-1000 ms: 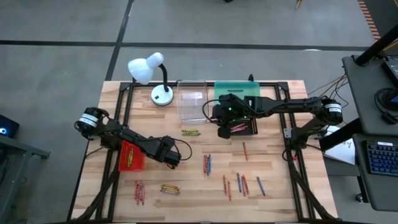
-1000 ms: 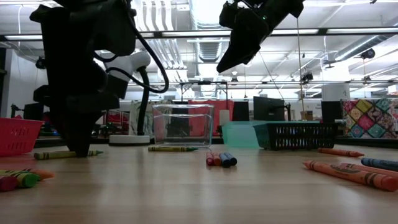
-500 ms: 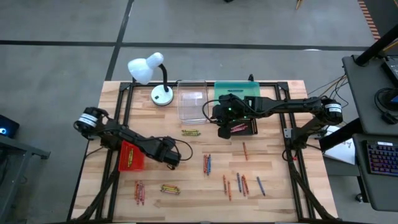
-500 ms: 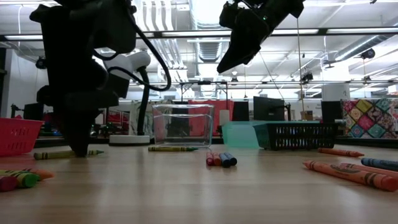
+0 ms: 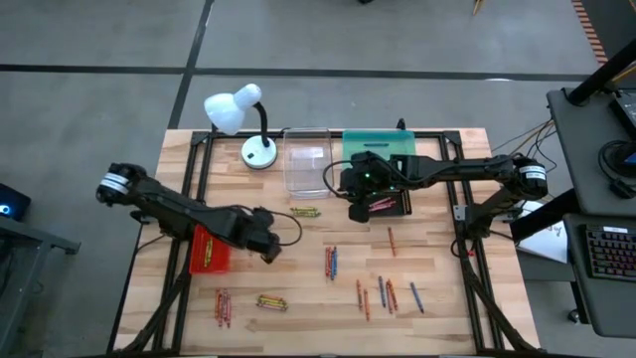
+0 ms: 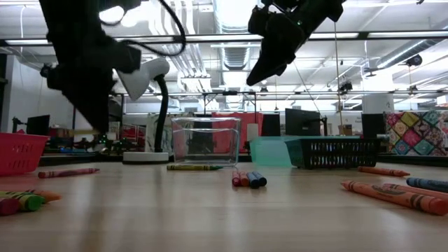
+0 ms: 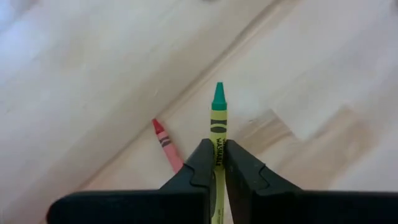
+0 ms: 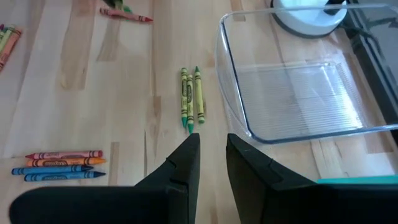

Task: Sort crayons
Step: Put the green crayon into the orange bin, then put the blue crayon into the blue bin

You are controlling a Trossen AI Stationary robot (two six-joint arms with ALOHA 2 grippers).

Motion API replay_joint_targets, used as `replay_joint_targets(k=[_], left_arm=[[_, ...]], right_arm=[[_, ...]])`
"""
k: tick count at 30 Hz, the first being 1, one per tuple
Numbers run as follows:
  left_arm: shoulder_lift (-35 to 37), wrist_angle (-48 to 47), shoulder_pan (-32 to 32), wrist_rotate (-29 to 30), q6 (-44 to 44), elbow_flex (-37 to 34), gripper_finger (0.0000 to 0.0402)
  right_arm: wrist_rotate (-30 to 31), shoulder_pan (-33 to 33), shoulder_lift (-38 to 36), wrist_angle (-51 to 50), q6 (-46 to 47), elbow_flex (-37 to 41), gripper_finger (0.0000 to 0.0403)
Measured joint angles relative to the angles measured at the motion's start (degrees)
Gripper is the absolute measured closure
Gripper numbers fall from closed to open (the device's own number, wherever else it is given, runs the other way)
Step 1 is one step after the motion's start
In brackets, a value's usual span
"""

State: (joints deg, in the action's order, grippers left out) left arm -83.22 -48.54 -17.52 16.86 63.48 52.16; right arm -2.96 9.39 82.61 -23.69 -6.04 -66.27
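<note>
Left wrist view: green-tipped crayon [image 7: 217, 134] pinched between left fingers [image 7: 200, 169].

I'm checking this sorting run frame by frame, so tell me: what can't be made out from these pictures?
- Right claw, right wrist view: whether it holds anything; nothing shows between its dark fingers.
- Black tray, high view: contents mostly covered by the right arm.
- Green crayon, left wrist view: back end cut off by the picture's edge, between the left claw's shut fingers.
- Red basket, low view: contents hidden behind its wall.
</note>
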Motion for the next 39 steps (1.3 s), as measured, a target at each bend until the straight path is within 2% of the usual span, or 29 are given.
replay_joint_targets(k=[3, 10, 16, 23, 27, 39], left_arm=[[4.64, -2.91, -0.19, 0.04, 1.55, 0.26, 0.0401], [14.76, -20.72, -3.17, 0.03, 15.02, 0.31, 0.0401], [19.25, -22.57, -8.72, -6.18, 24.66, -4.11, 0.0401], [20.64, -22.27, -13.65, -10.12, 37.62, -11.19, 0.0401], [18.66, -22.39, -13.92, -9.62, 39.06, -10.43, 0.0395], [16.47, -23.36, -13.9, -10.57, 39.1, -10.58, 0.0331]], right_arm=[[0.0, 0.0, 0.01, -0.02, 0.02, 0.29, 0.0335], [0.0, 0.0, 0.02, 0.0, -0.02, 0.38, 0.0335], [0.0, 0.0, 0.02, 0.03, -0.47, 0.43, 0.0335], [0.02, 0.0, 0.02, 0.33, -1.36, 0.58, 0.0335], [-0.01, 0.0, 0.01, 0.4, -0.98, 0.83, 0.0335], [0.0, 0.0, 0.01, 0.42, 1.27, 0.97, 0.0335]])
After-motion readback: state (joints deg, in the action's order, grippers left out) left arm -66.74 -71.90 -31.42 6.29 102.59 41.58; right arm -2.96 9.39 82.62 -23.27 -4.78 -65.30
